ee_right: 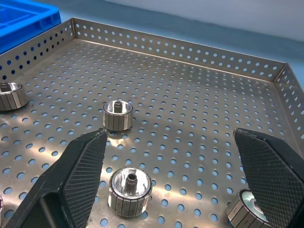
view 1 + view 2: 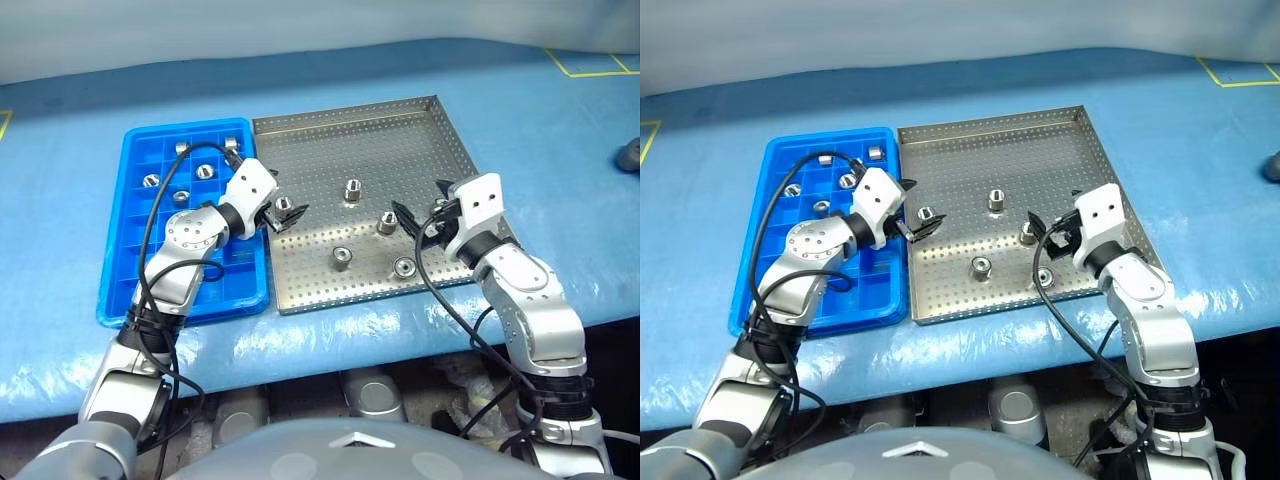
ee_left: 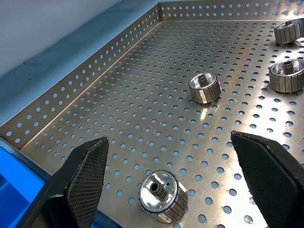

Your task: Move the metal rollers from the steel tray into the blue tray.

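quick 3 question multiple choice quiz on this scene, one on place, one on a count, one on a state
1. Where does the blue tray lie?
A. on the steel tray's far side
B. at the steel tray's left edge
C. stacked on the steel tray

2. How many rollers are in the steel tray?
A. two
B. nine
C. five

3. How is the left gripper?
A. open, with a roller between its fingers
B. shut on a roller, lifted
C. shut and empty

Answers:
1 B: the blue tray sits against the left rim of the steel tray.
2 C: five rollers stand on the perforated floor.
3 A: the left gripper has its fingers wide apart, and the roller lies on the floor between them.
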Robot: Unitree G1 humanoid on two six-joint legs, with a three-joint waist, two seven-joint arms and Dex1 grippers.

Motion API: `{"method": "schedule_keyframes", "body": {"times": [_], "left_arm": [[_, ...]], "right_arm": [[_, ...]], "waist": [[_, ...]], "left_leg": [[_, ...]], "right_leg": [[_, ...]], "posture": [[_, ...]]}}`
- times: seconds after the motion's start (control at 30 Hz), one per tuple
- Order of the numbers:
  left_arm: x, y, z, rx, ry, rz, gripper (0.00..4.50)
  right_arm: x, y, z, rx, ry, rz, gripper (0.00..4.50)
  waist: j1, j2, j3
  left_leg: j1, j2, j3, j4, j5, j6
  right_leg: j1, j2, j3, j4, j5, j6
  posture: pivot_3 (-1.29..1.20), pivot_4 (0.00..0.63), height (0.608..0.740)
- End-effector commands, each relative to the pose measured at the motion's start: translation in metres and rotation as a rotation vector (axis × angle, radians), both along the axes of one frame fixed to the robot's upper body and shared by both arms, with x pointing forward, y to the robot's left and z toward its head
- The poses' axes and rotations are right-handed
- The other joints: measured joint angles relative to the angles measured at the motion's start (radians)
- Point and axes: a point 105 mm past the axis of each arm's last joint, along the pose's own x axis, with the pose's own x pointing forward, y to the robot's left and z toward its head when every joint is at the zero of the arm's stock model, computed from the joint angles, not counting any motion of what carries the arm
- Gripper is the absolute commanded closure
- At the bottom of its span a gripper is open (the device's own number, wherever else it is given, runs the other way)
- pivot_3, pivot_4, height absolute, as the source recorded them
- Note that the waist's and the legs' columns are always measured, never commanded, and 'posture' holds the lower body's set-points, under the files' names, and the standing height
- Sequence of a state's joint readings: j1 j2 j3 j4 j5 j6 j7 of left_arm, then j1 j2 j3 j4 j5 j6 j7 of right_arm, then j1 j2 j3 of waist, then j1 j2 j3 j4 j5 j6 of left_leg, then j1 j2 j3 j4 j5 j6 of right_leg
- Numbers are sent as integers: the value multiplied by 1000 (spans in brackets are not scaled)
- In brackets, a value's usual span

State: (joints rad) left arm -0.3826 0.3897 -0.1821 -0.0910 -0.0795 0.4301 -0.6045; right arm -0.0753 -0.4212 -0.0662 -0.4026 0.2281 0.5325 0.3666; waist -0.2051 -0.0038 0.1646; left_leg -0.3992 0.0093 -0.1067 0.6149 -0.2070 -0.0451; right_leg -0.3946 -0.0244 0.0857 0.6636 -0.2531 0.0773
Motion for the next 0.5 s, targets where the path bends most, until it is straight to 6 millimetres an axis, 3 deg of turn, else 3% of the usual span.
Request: {"method": "schedule_keyframes", "body": {"times": [0.03,0.5], "left_arm": [[0,-5,12,-7,-46,-20,20],[-1,-3,13,-15,-49,-5,20]], "right_arm": [[0,2,18,3,-82,-1,0],[1,5,15,-4,-70,3,0]], "waist": [[-1,0,0],[-1,0,0]], "left_leg": [[0,0,0,0,0,0],[0,0,0,1,0,0]], "right_leg": [[0,0,0,0,0,0],[0,0,0,0,0,0]], "posture": [[-273,150,740],[-249,150,740]]}}
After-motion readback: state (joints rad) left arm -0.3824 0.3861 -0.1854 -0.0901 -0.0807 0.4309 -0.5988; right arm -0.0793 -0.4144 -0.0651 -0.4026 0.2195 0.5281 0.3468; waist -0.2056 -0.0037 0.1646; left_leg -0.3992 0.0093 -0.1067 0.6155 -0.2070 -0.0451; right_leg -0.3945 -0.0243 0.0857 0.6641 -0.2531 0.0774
